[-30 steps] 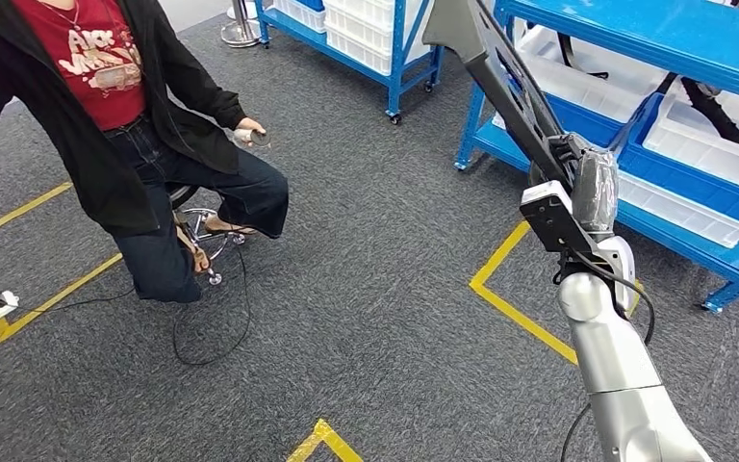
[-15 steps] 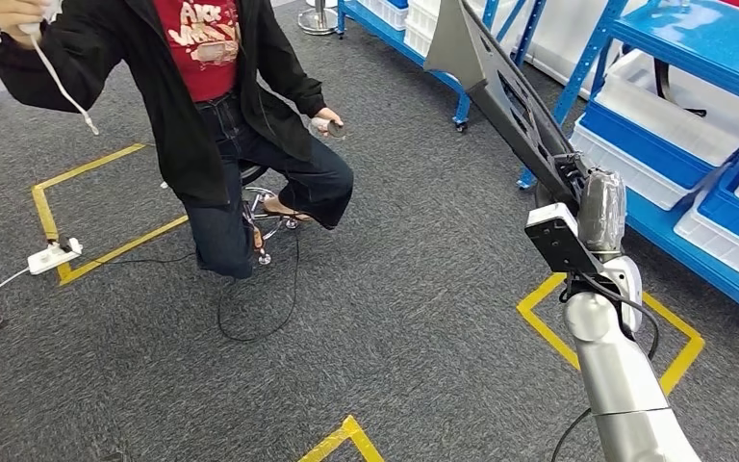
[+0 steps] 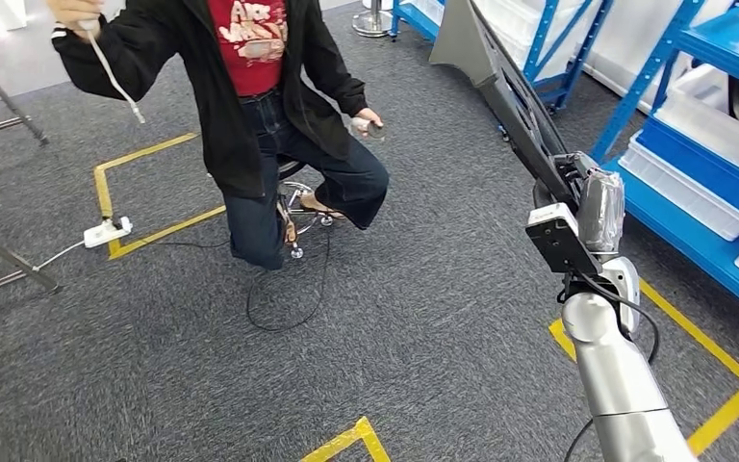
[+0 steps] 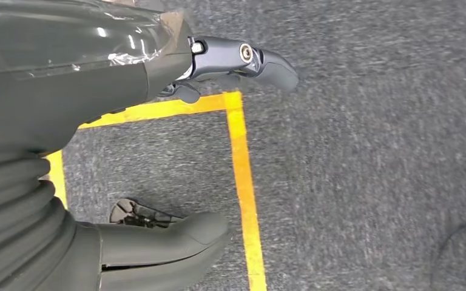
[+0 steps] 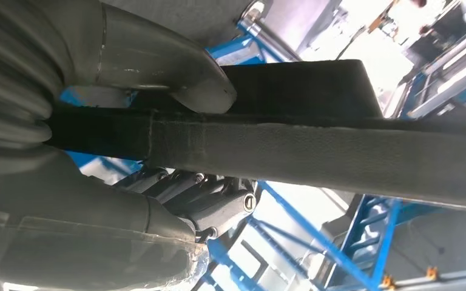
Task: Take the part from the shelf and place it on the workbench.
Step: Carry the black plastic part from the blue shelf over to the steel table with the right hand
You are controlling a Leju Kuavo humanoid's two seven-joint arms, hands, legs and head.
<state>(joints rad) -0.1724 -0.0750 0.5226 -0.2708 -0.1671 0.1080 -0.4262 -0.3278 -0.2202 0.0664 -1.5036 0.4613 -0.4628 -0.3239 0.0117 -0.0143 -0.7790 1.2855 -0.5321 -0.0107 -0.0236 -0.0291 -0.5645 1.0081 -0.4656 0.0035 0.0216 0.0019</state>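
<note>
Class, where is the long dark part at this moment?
In the head view the long dark part is on the right, gripped by the right robot hand and slanting up over the grey carpet, between the seated person and the blue shelves.

I see my right hand (image 3: 592, 197) at right, holding the part (image 3: 500, 72), which slants up to the far edge. A seated person (image 3: 250, 106) is far left of it. A power strip (image 3: 106, 232) lies on the floor left of the person. Shelving (image 3: 722, 144) with bins stands far right. My left hand (image 4: 158, 91) hangs above floor tape (image 4: 243, 182).
</note>
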